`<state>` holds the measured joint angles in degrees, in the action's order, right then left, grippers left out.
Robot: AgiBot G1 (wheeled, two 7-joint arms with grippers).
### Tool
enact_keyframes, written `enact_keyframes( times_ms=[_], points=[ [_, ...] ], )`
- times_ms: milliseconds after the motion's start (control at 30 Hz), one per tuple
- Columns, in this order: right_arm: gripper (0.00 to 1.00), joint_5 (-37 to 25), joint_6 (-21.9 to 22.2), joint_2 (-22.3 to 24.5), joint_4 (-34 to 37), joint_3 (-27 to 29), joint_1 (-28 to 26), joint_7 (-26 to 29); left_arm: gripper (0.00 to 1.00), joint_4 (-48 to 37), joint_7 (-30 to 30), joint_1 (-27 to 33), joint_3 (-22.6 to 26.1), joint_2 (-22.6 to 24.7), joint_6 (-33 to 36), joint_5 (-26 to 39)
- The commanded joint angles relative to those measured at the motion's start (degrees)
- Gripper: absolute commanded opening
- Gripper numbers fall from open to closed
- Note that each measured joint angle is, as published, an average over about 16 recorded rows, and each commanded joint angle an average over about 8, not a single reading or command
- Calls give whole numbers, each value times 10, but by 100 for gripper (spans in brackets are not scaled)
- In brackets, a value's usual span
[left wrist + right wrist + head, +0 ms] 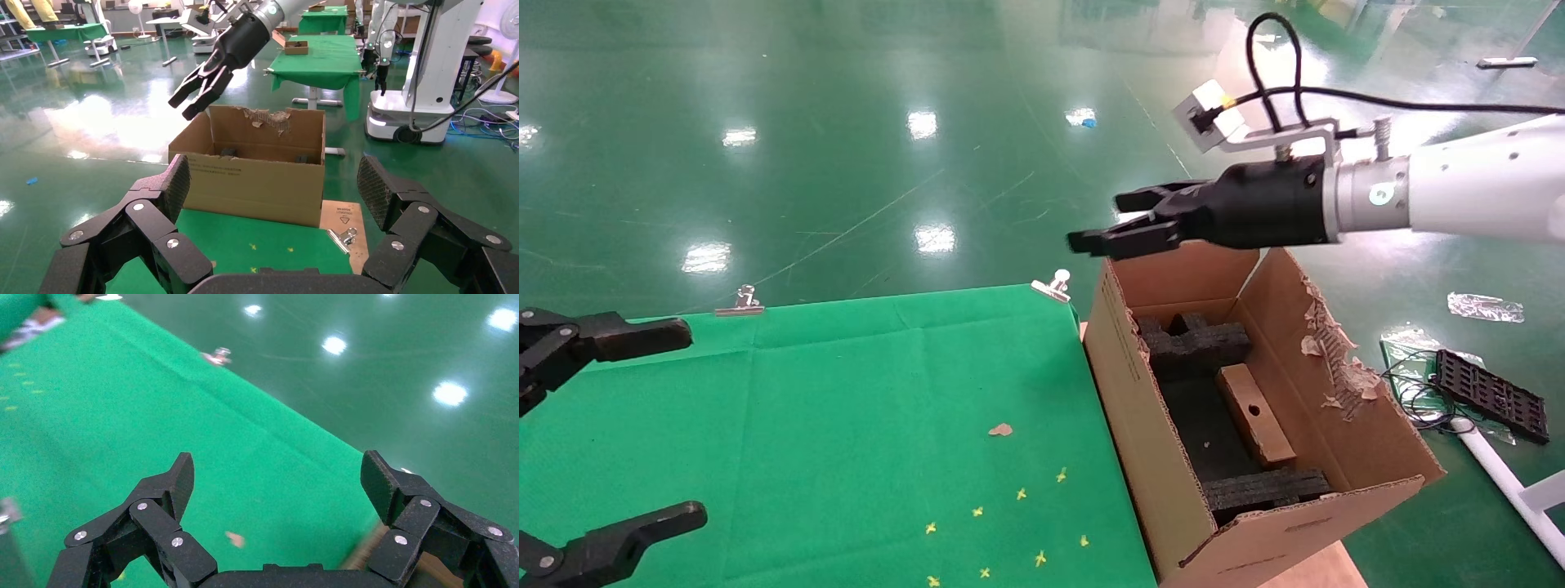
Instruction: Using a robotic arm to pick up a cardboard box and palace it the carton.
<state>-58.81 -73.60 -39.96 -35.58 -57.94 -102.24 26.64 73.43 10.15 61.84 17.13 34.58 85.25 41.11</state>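
Listing first the right gripper (1120,220): we find it on the white arm (1483,192), raised above the carton's (1156,457) far flap, fingers spread and holding nothing. The box (1257,415) lies inside the carton, tilted, on the dark lining between two foam blocks (1197,343), hole facing up. One carton flap (1336,359) is torn ragged. Our left gripper (641,425) hangs over the green table (862,392), well apart from the carton, fingers wide apart and empty.
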Motion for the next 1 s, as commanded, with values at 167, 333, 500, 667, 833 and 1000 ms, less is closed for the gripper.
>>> enact_keyframes(
  times_ms=[167, 333, 500, 667, 833, 1000],
  points=[
    [100, 28, -20, 8, -62, 69, 67, -26, 100, 0, 0, 0, 0, 0, 0, 0],
    [100, 51, -36, 15, -114, 126, 122, -48, 100, 0, 0, 0, 0, 0, 0, 0],
    [100, 74, -53, 22, -167, 184, 179, -70, 100, 0, 0, 0, 0, 0, 0, 0],
    [100, 98, -70, 28, -219, 242, 234, -92, 100, 0, 0, 0, 1, 0, 0, 0],
    [100, 121, -86, 35, -271, 298, 290, -113, 100, 0, 0, 0, 1, 0, 0, -1],
    [100, 144, -102, 42, -322, 355, 345, -135, 100, 0, 0, 0, 1, 0, 0, -1]
  ],
)
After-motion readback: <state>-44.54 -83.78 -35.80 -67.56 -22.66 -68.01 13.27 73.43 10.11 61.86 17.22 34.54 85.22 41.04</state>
